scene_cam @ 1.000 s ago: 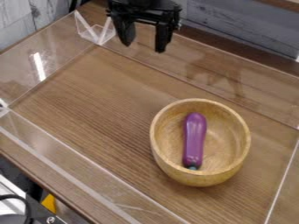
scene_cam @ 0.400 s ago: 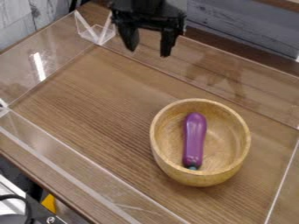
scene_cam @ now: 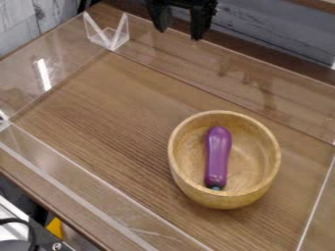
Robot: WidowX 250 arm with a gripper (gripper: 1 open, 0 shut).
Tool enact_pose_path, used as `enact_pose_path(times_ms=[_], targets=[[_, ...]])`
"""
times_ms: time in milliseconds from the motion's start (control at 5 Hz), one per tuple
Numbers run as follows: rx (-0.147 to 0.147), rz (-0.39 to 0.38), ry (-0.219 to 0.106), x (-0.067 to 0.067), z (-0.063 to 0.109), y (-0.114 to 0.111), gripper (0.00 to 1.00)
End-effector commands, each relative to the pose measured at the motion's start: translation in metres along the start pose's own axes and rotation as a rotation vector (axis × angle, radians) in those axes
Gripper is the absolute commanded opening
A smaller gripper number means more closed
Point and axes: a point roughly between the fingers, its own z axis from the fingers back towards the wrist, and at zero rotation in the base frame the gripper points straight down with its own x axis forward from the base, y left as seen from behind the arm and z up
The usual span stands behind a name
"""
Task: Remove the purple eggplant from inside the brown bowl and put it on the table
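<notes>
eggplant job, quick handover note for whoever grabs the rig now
Gripper: black two-fingered gripper, open and holding nothing, up at the far edge, away from the bowl.
Things: glossy purple elongated eggplant lies inside the round light brown wooden bowl, which sits on the brown wood-grain table.
Done: eggplant not yet taken out.
Left: grasp it, lift it out, put it on the table.

No legible txt, labels, brands, nos. or signs anywhere in view; nothing readable on any surface.
</notes>
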Motion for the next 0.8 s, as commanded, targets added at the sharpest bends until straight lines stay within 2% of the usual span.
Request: enact_pose_path(times_ms=[0, 200, 400, 600], targets=[[0.004, 0.024, -0.04, 0.006, 0.013, 0.006, 1.0], [0.006, 0.057, -0.021, 0.001, 0.011, 0.015, 1.0], [0.025, 0.147, -0.007, -0.003, -0.001, 0.022, 1.0], [0.032, 0.278, 0.023, -0.009, -0.013, 0.024, 1.0]])
